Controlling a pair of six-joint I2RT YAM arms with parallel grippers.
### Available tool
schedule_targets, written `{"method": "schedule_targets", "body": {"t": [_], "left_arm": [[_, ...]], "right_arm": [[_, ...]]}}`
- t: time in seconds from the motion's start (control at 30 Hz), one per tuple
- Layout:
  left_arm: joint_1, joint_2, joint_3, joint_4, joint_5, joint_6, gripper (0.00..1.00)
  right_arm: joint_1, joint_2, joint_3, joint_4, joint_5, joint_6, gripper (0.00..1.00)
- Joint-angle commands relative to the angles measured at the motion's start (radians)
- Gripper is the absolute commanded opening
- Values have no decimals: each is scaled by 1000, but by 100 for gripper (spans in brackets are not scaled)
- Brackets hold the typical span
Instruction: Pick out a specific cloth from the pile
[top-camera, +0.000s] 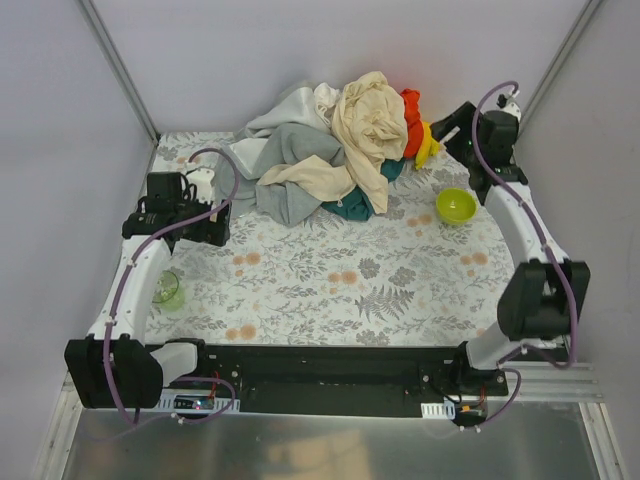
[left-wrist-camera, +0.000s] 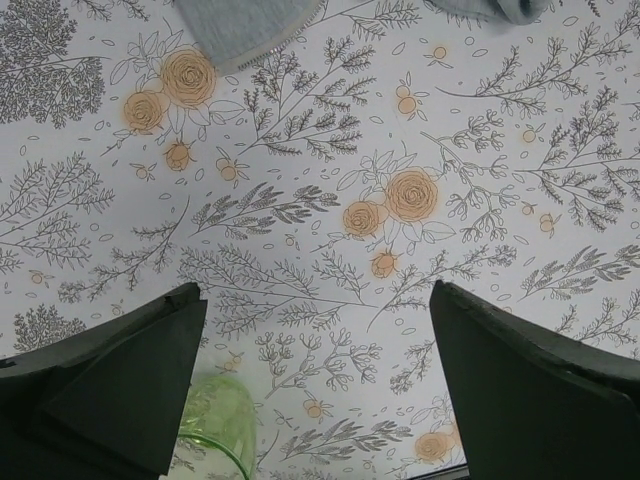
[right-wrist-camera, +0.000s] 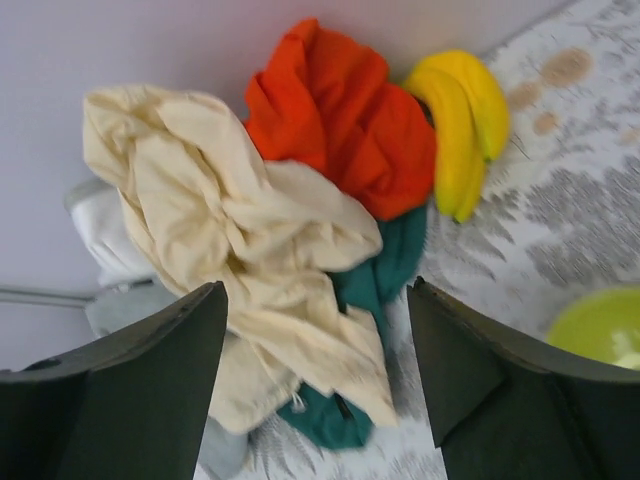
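Orange-red cloth (right-wrist-camera: 340, 120) against pile (right-wrist-camera: 190, 190), right tool (right-wrist-camera: 315, 300) wide open, empty

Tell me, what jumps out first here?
A big heap of soft cream, grey, white and teal garments lies at the far middle of the flower-patterned table. A bright orange-red plain cloth sits at its right edge, beside a small yellow item. A lime-green bowl stands nearer, to the right.

The floral tabletop (top-camera: 330, 290) bears the pile (top-camera: 300, 165) at the far side, a green bowl (top-camera: 455, 205) to its right, and a clear green cup (top-camera: 168, 290) near the left edge.
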Motion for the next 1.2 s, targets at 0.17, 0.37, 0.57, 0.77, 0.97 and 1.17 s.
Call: {"method": "schedule_targets", "body": {"t": [0.17, 0.37, 0.57, 0.77, 0.97, 1.17], "left_arm": [[2, 113, 97, -67, 58, -4, 99], [1, 143, 85, -68, 69, -12, 99], [1, 149, 86, -70, 78, -18, 99], [2, 153, 92, -68, 77, -19, 99], [1, 117, 71, -67, 60, -6, 99], [2, 107, 68, -67, 51, -2, 99]], "right_arm": [[-48, 647, 658, 208, -218, 412, 71], [-31, 974, 1035, 158, -263, 598, 67], [3, 973, 986, 208, -300, 547, 68], [38, 968, 983, 193, -307, 544, 43], [9, 898, 998, 178, -283, 555, 0], [-34, 719, 1199, 130, -154, 334, 0]]}}
